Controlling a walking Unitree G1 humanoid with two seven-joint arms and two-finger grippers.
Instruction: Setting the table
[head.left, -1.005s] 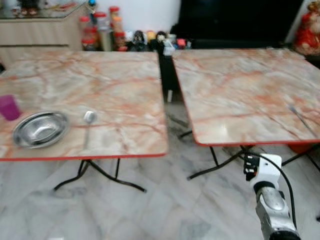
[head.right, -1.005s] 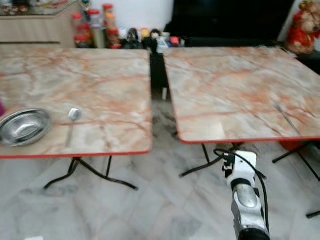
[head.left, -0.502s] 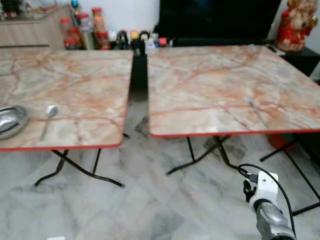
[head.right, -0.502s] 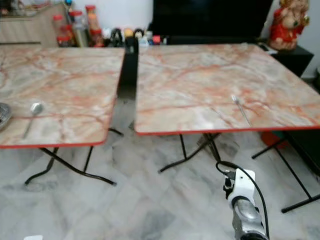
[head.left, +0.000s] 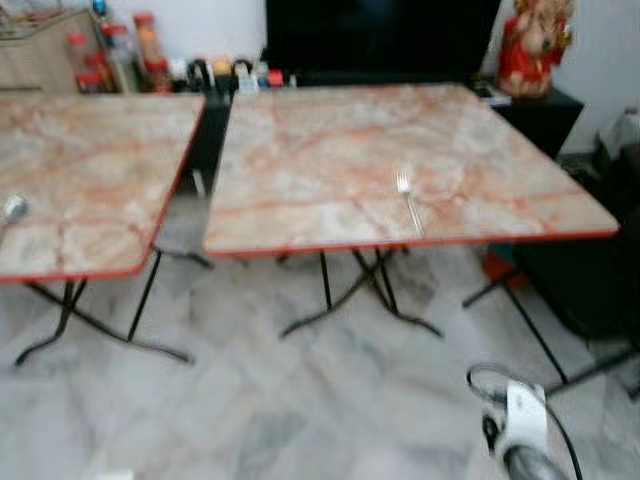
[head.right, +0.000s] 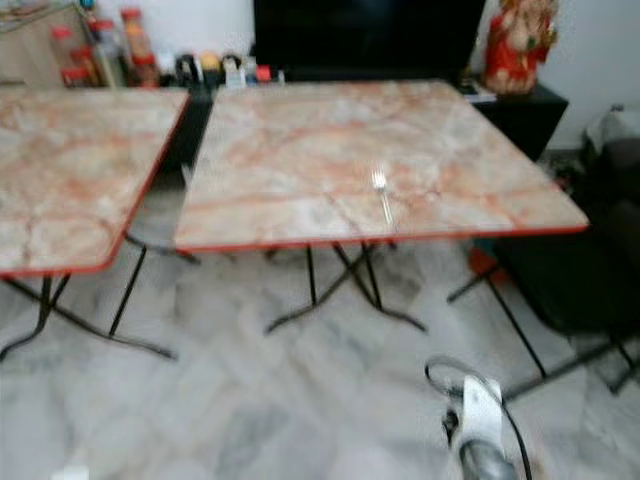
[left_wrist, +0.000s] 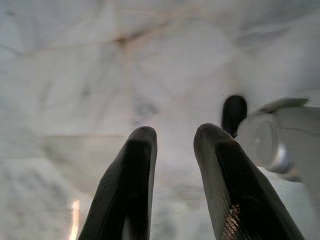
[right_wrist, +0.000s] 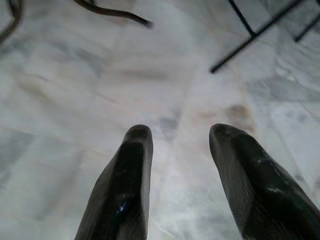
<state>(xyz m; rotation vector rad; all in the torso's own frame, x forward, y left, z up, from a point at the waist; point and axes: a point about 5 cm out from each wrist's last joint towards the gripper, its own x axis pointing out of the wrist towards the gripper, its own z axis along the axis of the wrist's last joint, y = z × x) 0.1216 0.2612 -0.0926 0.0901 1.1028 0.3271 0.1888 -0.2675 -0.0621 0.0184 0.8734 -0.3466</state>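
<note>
A silver fork (head.left: 406, 197) lies on the right marble-patterned table (head.left: 300, 150), near its front edge. At the far left, a spoon (head.left: 12, 208) rests on the left marble table (head.left: 90, 170). My right arm (head.left: 520, 440) hangs low at the bottom right, over the floor. In the right wrist view, the right gripper (right_wrist: 177, 150) is open with nothing between its fingers, above the marble floor. The left gripper (left_wrist: 172, 150) is open too and holds nothing, pointing at the floor.
Both folding tables stand on black metal legs (head.left: 350, 295) with a narrow gap between them. A black TV cabinet (head.left: 380, 40), jars (head.left: 120, 55) and a red statue (head.left: 530, 45) line the back wall. Dark furniture (head.left: 600, 260) stands at the right. Marble floor (head.left: 250, 400) lies in front.
The camera has swung to the right: the bowl and the purple cup have left the picture, and the right table with its fork now sits in the middle. My right arm sits lower in the picture.
</note>
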